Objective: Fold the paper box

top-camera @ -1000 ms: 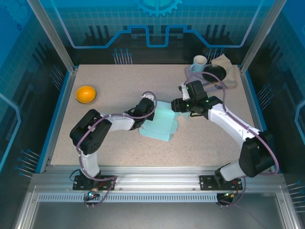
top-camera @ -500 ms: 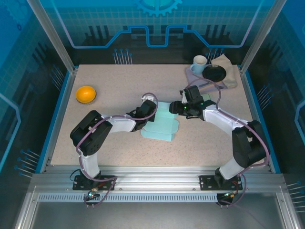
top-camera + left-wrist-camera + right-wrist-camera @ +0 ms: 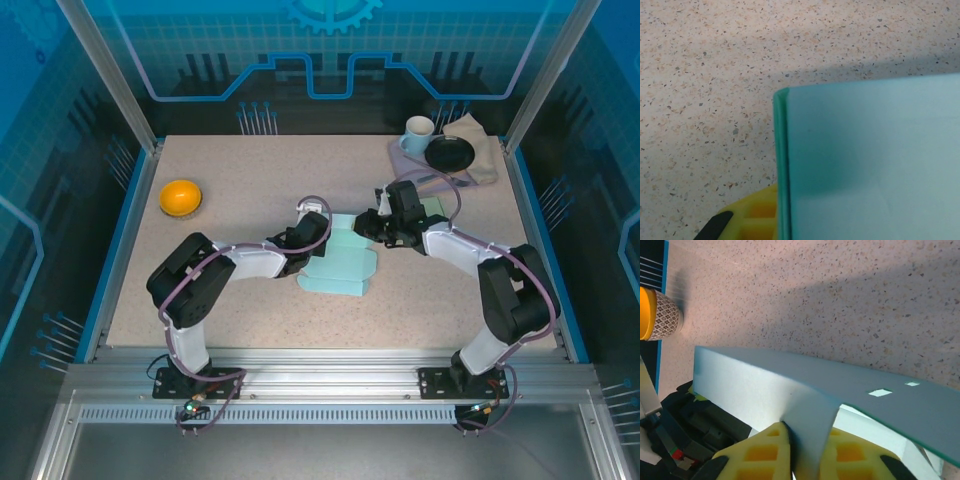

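The light teal paper box [image 3: 338, 264] lies partly folded in the middle of the table. My left gripper [image 3: 306, 238] is at its upper left edge. In the left wrist view the box sheet [image 3: 870, 160] covers the lower right of the frame, and one yellow finger [image 3: 752, 215] presses against its folded dark green edge, so the jaws look shut on it. My right gripper [image 3: 368, 224] is at the box's upper right corner. Its yellow fingers [image 3: 760, 452] are shut on a curled flap [image 3: 810, 425] below the raised panel [image 3: 790, 380].
An orange bowl [image 3: 181, 196] sits at the far left, also seen side-on as a patterned bowl [image 3: 660, 315]. At the back right are a white cup [image 3: 419, 130], a black dish [image 3: 449, 153] and a beige cloth [image 3: 482, 150]. Blue rails line the table's sides.
My right arm has drawn in towards the box, its gripper shifting slightly left with the flap. The left gripper nudged a little right. The box's top layer lies flatter.
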`<action>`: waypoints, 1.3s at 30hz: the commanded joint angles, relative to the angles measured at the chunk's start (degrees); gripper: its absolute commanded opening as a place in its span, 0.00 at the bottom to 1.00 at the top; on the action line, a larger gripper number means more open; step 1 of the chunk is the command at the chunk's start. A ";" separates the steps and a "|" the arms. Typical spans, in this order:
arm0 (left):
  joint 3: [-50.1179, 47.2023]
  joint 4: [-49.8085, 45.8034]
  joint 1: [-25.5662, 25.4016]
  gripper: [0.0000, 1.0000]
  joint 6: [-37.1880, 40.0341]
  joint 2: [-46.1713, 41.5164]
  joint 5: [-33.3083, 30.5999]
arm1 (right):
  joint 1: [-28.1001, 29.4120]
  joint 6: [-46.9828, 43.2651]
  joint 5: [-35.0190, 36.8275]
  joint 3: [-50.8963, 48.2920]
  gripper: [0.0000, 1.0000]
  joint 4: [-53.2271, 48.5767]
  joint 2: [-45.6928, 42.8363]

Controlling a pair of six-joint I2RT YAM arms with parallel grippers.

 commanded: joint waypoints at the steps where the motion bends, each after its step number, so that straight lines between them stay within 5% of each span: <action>1: -0.51 -7.20 -1.59 0.02 -0.68 0.24 0.85 | 0.32 -1.74 2.39 -1.27 0.06 0.18 -1.60; 3: -0.26 -7.87 -1.58 0.02 -1.58 0.24 0.47 | 0.28 -1.70 2.61 -1.38 0.08 0.11 -1.48; 5: 0.01 -8.86 -1.60 0.02 -2.35 0.24 -0.26 | 0.29 -1.61 3.11 -1.21 0.32 -0.96 -1.69; 9: 0.79 -10.96 -1.64 0.02 -3.31 -0.17 -2.15 | 0.20 -4.84 6.87 -1.82 0.48 -5.04 -4.73; 17: 0.17 -12.82 -1.64 0.02 -4.50 -1.04 -2.20 | -4.10 -5.96 10.89 -8.10 0.40 -3.68 -8.74; 25: 0.78 -13.63 -1.64 0.02 -5.26 -1.33 -1.37 | -4.43 -6.69 11.93 -5.96 0.22 -1.03 -0.87; 35: 1.40 -15.28 -1.58 0.02 -6.51 -1.16 -0.73 | -3.22 -5.94 19.89 -6.46 0.14 2.50 3.43; 39: 1.49 -14.89 -1.58 0.03 -7.16 -0.98 0.71 | -3.93 -8.96 14.69 -6.94 0.13 7.55 4.96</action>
